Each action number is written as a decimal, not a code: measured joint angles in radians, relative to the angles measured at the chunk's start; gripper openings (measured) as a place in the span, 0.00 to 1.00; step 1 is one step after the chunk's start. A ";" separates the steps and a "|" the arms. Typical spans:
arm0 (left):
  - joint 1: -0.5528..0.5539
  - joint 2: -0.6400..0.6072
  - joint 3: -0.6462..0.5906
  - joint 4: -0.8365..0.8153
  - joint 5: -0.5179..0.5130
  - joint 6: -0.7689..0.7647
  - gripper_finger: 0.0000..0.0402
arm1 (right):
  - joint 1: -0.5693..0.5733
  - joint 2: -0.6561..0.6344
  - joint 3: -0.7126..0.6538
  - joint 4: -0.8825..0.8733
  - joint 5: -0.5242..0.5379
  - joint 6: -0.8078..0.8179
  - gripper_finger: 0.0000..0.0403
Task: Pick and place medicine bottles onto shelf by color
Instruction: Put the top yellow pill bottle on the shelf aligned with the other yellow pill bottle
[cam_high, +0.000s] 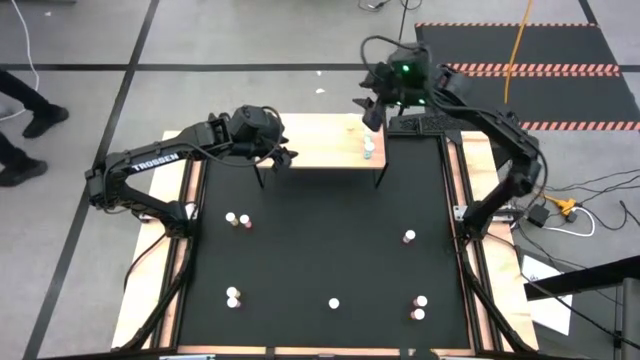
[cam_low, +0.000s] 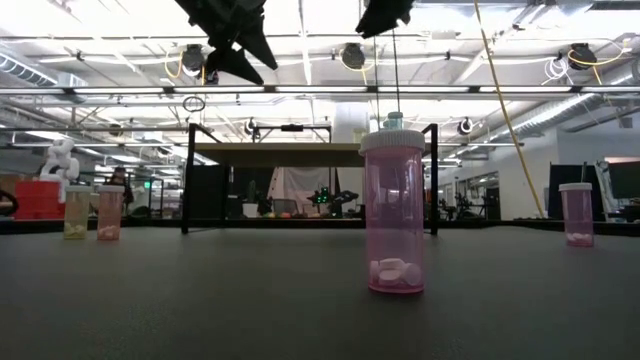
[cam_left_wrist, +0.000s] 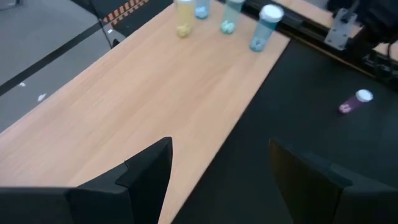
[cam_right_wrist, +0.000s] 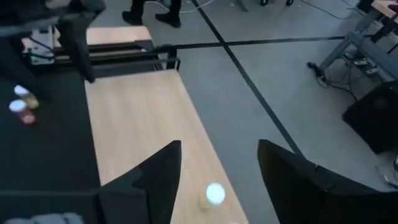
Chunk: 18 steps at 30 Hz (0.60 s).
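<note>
Light tan wood is what we meet first: the shelf stands on thin black legs at the 12 o'clock edge of the black mat. At its 3 o'clock end we see a small cluster of bottles: one yellow bottle and three blue bottles, all upright with pills in them.

We find the left gripper hanging over the shelf's 9 o'clock end, near its front edge, its fingers spread apart with nothing between them. The right gripper hangs over the shelf's 3 o'clock end, just above the cluster; its jaws also stand apart and empty, with the yellow bottle's white cap showing between them in its wrist view.

On the mat we count more bottles, well apart from the shelf: a pair at 9 o'clock, another pair at 7 o'clock, one white-capped bottle at 6 o'clock, a pink bottle at 3 o'clock and a pair at 5 o'clock. In the low view we see the nearest pink bottle upright with white pills at its bottom.
</note>
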 joint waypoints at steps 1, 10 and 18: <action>-0.007 0.000 0.000 0.005 0.000 -0.003 0.66 | 0.005 -0.023 -0.028 0.005 -0.001 0.000 0.52; -0.065 0.000 0.000 0.045 0.002 -0.007 0.66 | 0.103 -0.243 -0.359 0.366 -0.289 0.072 0.52; -0.089 0.000 0.000 0.176 0.002 0.059 0.66 | 0.171 -0.329 -0.615 0.986 -0.507 0.382 0.50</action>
